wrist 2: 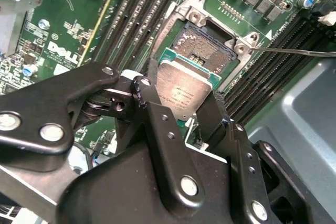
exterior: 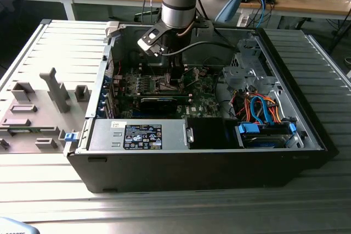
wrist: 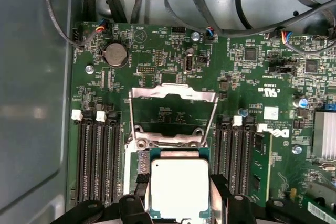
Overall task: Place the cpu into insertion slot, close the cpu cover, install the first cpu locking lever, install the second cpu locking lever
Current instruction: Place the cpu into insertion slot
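Hand (wrist 2: 181,103) is gripping the small flat silver-grey square cpu (wrist 2: 184,85) by two edges, close over the dark silver-rimmed square insertion slot (wrist 2: 202,43); I am aiming for level, corner-matched seating without pressing

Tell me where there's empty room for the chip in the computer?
The open socket, between the long memory slots, is bare; the gripper holds the chip right by it. By the orange and blue cables it is crowded.
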`<action>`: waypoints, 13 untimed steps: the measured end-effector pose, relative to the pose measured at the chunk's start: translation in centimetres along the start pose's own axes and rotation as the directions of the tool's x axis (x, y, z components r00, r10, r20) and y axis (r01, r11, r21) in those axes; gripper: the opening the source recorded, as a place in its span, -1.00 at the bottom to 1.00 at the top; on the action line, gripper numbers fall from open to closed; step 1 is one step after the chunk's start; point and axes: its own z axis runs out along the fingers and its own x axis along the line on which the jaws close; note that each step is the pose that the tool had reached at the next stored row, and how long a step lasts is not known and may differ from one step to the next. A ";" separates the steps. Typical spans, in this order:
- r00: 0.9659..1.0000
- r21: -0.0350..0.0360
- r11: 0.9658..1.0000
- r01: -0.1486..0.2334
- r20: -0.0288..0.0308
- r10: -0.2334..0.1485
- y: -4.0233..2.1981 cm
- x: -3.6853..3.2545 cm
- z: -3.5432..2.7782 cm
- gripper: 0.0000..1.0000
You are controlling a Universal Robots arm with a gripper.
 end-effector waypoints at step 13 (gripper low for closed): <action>1.000 0.000 1.000 -0.001 0.000 0.001 -0.36 0.27 0.37 0.08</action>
